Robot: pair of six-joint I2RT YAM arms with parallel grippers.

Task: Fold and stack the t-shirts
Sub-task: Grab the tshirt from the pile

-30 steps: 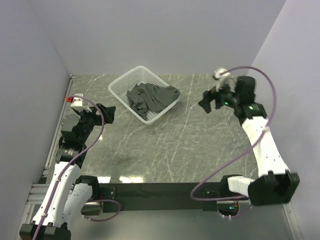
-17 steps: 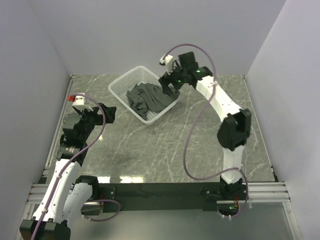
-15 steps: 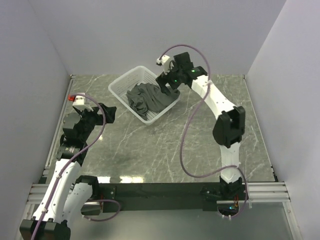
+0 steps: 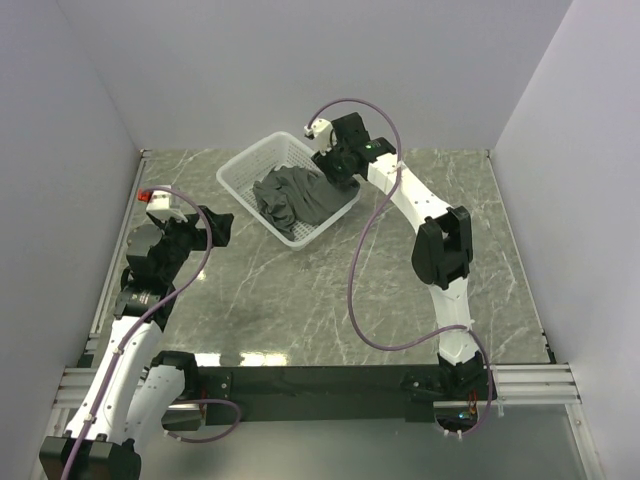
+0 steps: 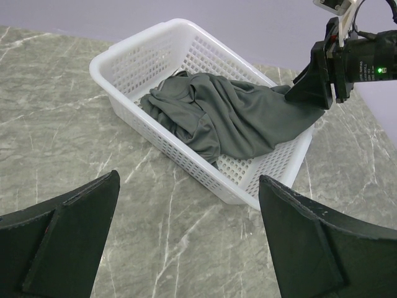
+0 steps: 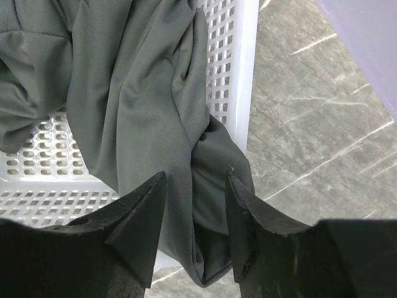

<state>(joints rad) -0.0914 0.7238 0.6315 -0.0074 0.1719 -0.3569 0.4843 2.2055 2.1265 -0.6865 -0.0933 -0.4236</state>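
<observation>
At the far left-centre of the bench (image 4: 330, 290): one white mesh basket (image 4: 245, 158). Contents: one dark grey t-shirt (image 4: 298, 196), crumpled, with one fold spilling over the right-hand rim.

Right pincer (image 6: 192, 186): at that rim, half-closed, a finger on each side of the overhanging fold. Firm grip on the cloth cannot be told.

Left pincer (image 4: 218, 228): above the bench's left side, well apart from the basket, jaws spread wide, holding nothing.

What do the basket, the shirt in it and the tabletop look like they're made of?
Basket: white moulded plastic, glossy, perforated mesh walls. Shirt: soft dark grey fabric, matte, draping in folds. Tabletop: polished grey-green stone with white veins, possibly a marble-look laminate.
</observation>
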